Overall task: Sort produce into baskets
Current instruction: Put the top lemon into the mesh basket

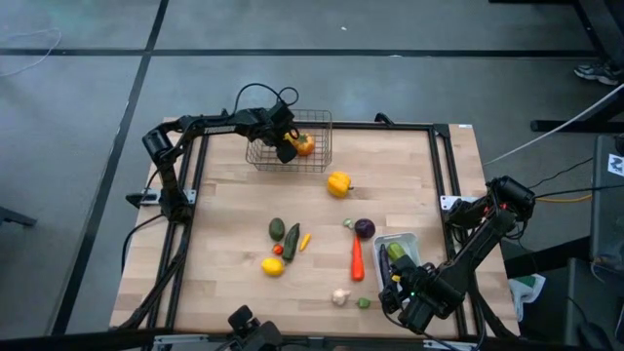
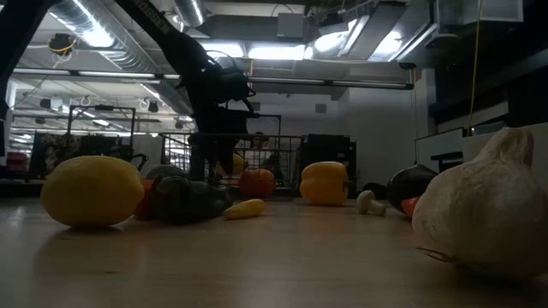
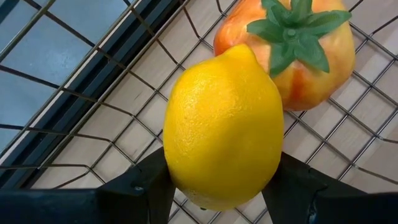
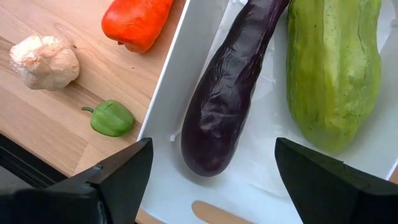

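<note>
My left gripper (image 1: 290, 146) reaches into the wire mesh basket (image 1: 314, 161) at the table's far side and is shut on a yellow lemon (image 3: 221, 124). An orange tomato (image 3: 292, 50) lies on the basket's mesh floor right beside the lemon. My right gripper (image 1: 395, 288) is open and empty, hovering over the near end of the white tray (image 4: 186, 62). A purple eggplant (image 4: 230, 93) and a green cucumber (image 4: 333, 68) lie in the tray. More produce lies loose on the table, such as a yellow pepper (image 1: 338, 183) and a second lemon (image 1: 273, 265). My left gripper pinches the lemon's two long sides (image 3: 177, 168) between its two fingers, near the lemon's end that faces the wrist. The fingers slant down into the basket from above. The lemon is over the mesh floor; whether it touches the tomato, I cannot tell.
Between the baskets lie a round purple eggplant (image 1: 364, 229), an orange carrot (image 1: 357, 258), a green cucumber, a dark green avocado, a white garlic (image 4: 43, 59) and a small green pepper (image 4: 111, 118). The table's metal frame (image 1: 444, 166) runs along its edges.
</note>
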